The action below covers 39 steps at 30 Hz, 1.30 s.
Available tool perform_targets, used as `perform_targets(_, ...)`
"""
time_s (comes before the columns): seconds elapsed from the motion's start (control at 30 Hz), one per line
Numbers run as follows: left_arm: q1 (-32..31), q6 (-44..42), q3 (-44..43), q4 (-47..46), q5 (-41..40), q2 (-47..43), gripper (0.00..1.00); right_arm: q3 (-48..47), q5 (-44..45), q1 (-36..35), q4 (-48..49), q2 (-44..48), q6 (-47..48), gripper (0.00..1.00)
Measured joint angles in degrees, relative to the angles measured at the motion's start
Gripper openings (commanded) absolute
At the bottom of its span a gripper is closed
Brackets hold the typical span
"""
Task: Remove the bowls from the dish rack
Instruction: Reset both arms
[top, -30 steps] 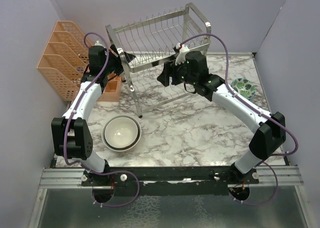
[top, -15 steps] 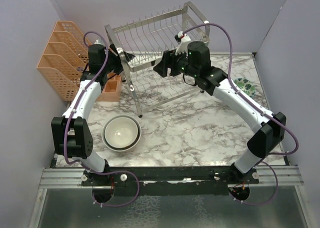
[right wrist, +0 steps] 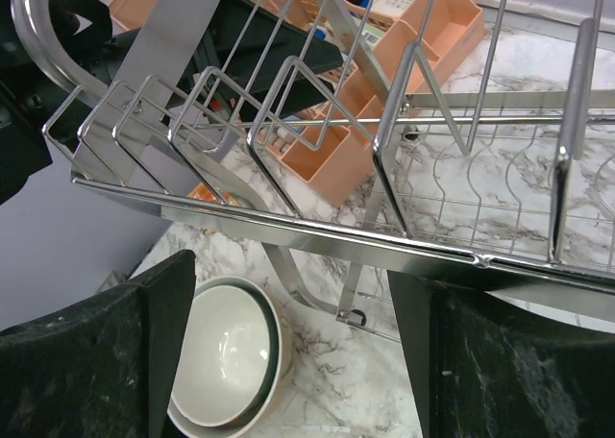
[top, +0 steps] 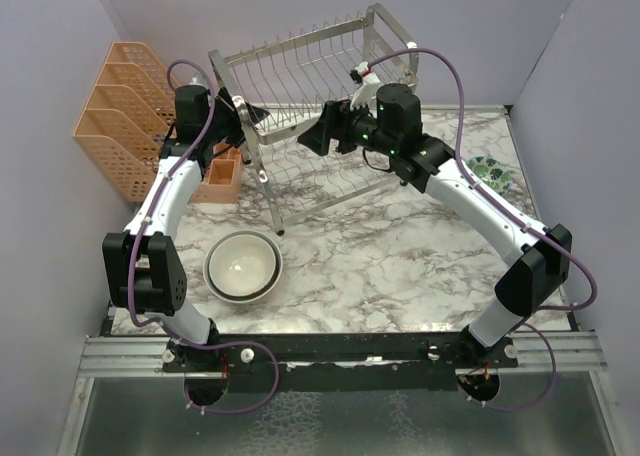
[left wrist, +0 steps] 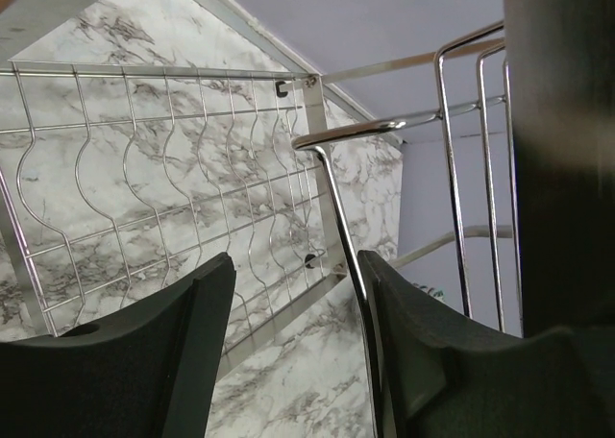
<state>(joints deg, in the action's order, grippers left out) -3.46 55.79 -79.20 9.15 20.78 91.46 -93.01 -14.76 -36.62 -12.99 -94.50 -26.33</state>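
We see no bowls in the rack [top: 295,71], two large bowls [top: 241,266] nested front-left on the tabletop [top: 380,256], a small bowl [top: 488,173] far right, so unloading looks done; left tool [left wrist: 298,265] and right tool [right wrist: 293,275] both apart at the rack, empty.

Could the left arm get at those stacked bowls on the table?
Probably yes. The stacked bowls lie uncovered on the table beside the left arm, though its tool is up at the dish rack.
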Motion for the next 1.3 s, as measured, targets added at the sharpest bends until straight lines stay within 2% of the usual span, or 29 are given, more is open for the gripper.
perform_targets(0.23,0.55,2.03,0.37,-1.88,4.26,-0.02,0.53,3.56,-2.49,0.0,4.26,1.38,-1.36,0.81)
perform_targets(1.3,0.74,2.36,1.81,-3.45,4.24,-0.39,0.54,6.58,-2.71,0.74,6.56,3.02,-0.83,0.8)
